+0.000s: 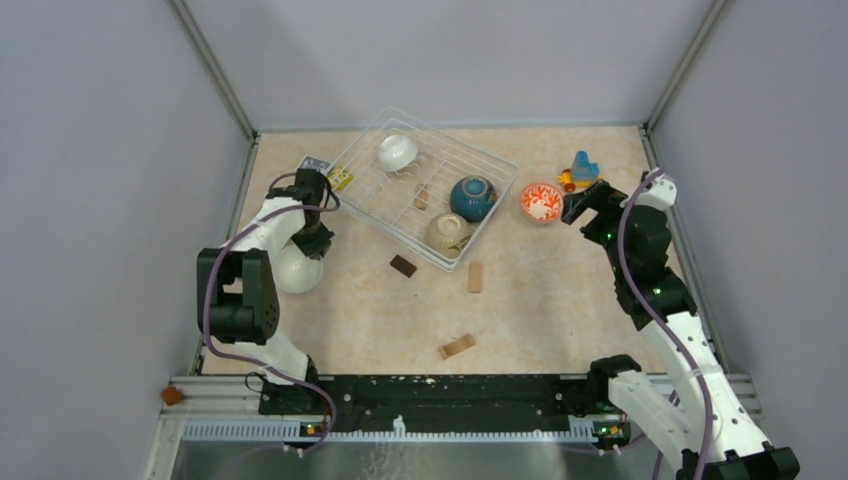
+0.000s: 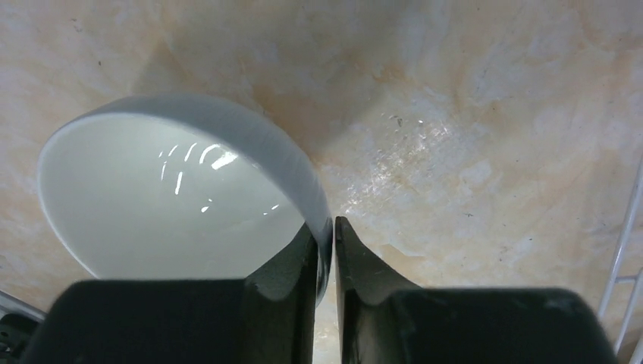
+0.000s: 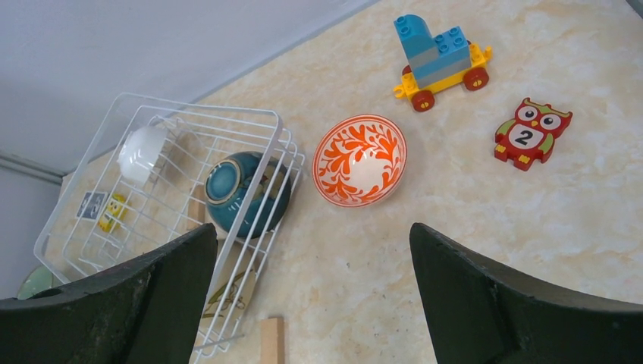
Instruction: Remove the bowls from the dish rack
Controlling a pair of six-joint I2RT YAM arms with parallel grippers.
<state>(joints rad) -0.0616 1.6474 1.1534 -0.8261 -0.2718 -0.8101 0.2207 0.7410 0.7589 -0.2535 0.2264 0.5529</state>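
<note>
Top external view is showing the dish rack (image 1: 395, 205) sitting toward the far edge of the table (image 1: 560, 300) and holding three bowls: a white bowl (image 1: 398, 152), a teal bowl (image 1: 472, 198) and a beige bowl (image 1: 447, 232). The patterned bowl (image 1: 541, 201) is resting on the table just beside the rack's right side. The left gripper (image 2: 326, 227) is pinching the rim of a second white bowl (image 2: 152, 197) near the table's left edge, jaws nearly closed on its wall. The right gripper (image 3: 309, 231) is hovering wide open and empty near the patterned bowl. Judged progress: two bowls are out and three are awaiting removal.
</note>
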